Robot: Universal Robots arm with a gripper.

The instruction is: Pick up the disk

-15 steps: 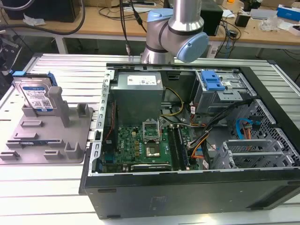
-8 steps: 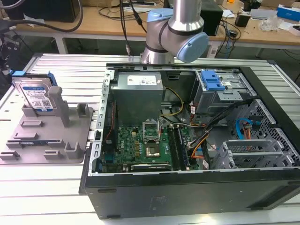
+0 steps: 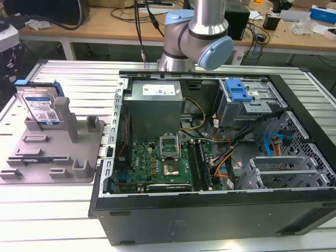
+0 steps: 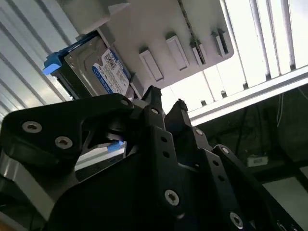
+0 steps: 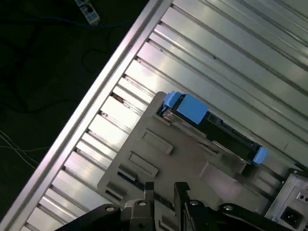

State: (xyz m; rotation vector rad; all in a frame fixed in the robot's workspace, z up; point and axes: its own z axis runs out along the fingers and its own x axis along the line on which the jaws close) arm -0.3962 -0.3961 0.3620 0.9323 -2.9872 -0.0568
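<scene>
A disk [image 3: 42,107] stands on edge in a slot at the back corner of a grey tray [image 3: 52,157], at the exterior view's left. Its labelled face shows, and a blue frame runs along its upper edge. A tall grey post [image 3: 65,118] rises just beside it. The tray lies on a slatted metal table [image 3: 63,215], next to an open computer case [image 3: 210,220]. The arm [image 3: 197,31] stands behind the case. In the second wrist view the gripper [image 4: 166,98] points toward the tray, well apart from the disk. Its black fingers [image 4: 153,101] are only narrowly parted and grasp nothing. Several things could go wrong from here. The gap between the fingers looks too slim to straddle the disk, so the fingertips could land on its top edge and push it askew. The post is so close to the disk that a finger could strike it instead. A grip on the blue plastic frame alone may flex or slip. If the disk binds in its slot, the light tray could rise with it. The case wall is near enough for the arm to clip.
</scene>
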